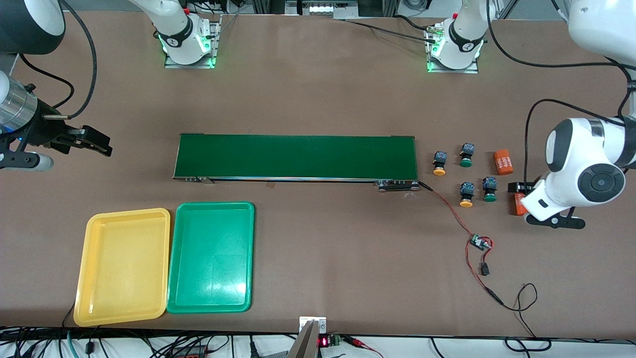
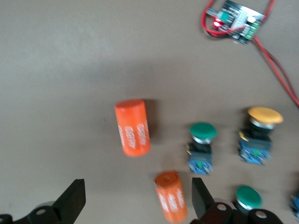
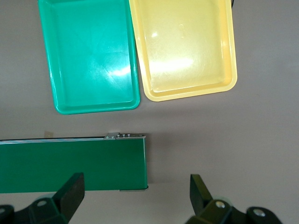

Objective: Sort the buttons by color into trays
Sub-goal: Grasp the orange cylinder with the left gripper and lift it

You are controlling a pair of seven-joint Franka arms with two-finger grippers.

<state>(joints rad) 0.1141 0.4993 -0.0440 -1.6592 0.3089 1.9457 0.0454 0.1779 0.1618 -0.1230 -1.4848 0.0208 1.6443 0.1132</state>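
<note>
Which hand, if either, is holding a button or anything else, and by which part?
Neither. The left hand hangs open over the orange cylinders; the right hand hangs open over the conveyor belt's end. All four buttons lie untouched.

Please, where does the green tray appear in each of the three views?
Front view: green tray lies toward the right arm's end, nearer the camera than the conveyor belt, touching the yellow tray.
Left wrist view: not in it.
Right wrist view: green tray.
Shared landmark: the yellow tray beside it.
</note>
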